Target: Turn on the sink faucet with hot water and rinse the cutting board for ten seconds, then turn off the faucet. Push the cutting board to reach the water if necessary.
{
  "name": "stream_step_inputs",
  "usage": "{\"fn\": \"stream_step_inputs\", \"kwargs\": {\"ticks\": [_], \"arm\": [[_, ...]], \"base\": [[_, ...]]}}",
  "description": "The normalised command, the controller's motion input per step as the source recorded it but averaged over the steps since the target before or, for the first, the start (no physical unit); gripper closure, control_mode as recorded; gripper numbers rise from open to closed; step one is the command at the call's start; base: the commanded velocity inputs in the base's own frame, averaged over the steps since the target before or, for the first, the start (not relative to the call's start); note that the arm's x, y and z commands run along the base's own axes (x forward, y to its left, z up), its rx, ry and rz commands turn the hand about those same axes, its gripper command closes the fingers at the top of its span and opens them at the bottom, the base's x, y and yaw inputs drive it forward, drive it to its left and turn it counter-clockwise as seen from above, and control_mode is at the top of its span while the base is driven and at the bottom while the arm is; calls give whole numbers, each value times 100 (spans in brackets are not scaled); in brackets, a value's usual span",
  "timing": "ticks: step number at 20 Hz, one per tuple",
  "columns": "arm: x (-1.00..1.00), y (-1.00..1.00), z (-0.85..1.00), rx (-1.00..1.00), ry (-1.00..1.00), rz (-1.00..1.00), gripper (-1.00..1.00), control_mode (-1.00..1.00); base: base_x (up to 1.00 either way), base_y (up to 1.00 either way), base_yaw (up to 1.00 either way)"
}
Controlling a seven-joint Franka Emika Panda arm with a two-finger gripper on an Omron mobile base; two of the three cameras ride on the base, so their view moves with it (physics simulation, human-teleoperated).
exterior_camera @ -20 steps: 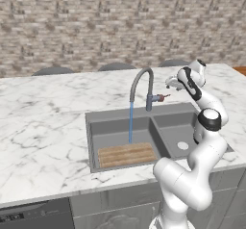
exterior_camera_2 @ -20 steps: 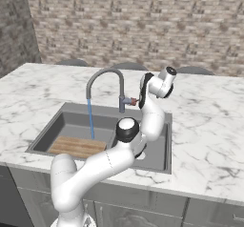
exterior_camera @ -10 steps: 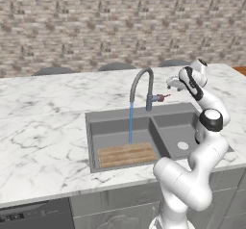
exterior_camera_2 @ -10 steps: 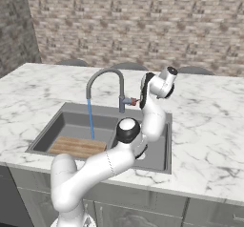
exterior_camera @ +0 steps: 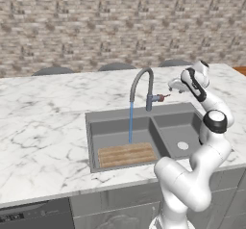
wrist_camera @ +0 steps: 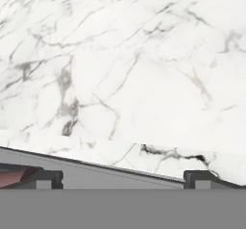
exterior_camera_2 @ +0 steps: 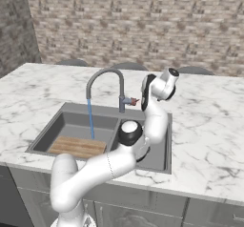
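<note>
water running onto the board's edge of the left basin

the sink faucet [exterior_camera: 142, 84] is a slim grey gooseneck, arched toward the left basin, with a small side lever tipped reddish [exterior_camera: 164, 97]. from its spout the water [exterior_camera: 130, 122] falls as a thin straight blue stream into the left basin of the sink [exterior_camera: 94, 139], a dark grey double basin set in the white marble desk [exterior_camera: 43, 122]. the stream lands at the back edge of the cutting board [exterior_camera: 127, 155]; whether it wets the wood i cannot tell. the board is a flat light-tan rectangle with lengthwise grooves, lying at the front of the left basin, close against the front wall. the right basin holds a round pale drain [exterior_camera: 182, 146].

the gripper [exterior_camera: 174, 85] hangs above the desk just right of the faucet's lever, near it but apart. in the hand view its two dark tips [wrist_camera: 48, 177] stand wide apart, spread, holding nothing, with marble beyond them and the reddish lever tip at the lower left.
</note>
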Motion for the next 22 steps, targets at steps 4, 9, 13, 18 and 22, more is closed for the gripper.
{"fn": "stream_step_inputs", "kwargs": {"ticks": [4, 9, 13, 18, 22], "arm": [[-10, 0, -9, 0, 0, 0, -100, -100], [-14, 0, -10, 0, 0, 0, -100, -100], [-14, 0, -8, 0, 0, 0, -100, -100], [-16, 0, -11, 0, 0, 0, -100, -100], [-15, 0, -8, 0, 0, 0, -100, -100]], "base": [[0, 0, 0], [0, 0, 0], [0, 0, 0], [0, 0, 0], [0, 0, 0]]}}
